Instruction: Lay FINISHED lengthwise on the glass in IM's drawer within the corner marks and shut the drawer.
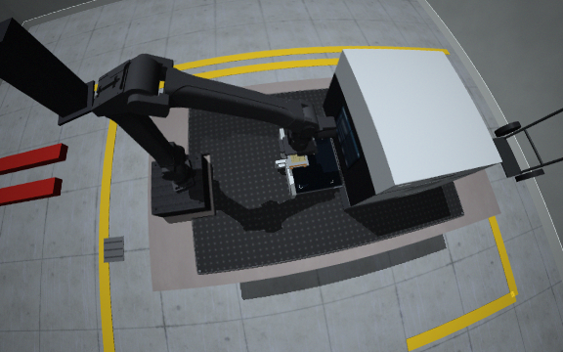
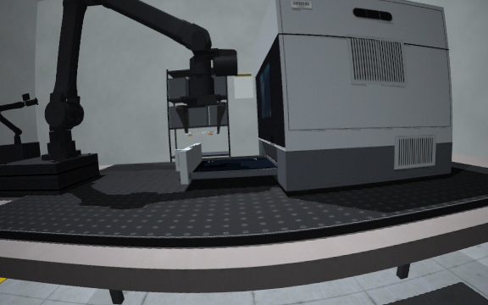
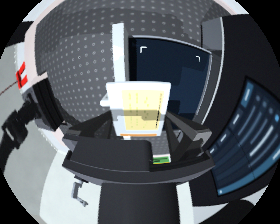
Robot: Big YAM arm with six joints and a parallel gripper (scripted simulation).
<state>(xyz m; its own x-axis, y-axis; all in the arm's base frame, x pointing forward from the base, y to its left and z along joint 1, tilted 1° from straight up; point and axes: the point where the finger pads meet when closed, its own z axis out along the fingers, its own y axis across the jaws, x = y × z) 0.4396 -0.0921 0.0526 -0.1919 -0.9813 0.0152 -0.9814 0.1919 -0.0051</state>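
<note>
The cassette FINISHED, pale with a yellow window and an orange strip, is level between the fingers. My gripper is shut on it, fingers wide apart, above the drawer's front panel. The drawer is pulled out of the imager IM, which stands upright. Its dark glass lies to the right of the cassette in the wrist view. Two corner marks show there, a left one and a right one; the others are hidden.
IM's dark front with its blue screen rises close beside the gripper. A handle sticks out from the drawer front. The arm's base block stands across the perforated board. A small green-and-white patch shows below the cassette.
</note>
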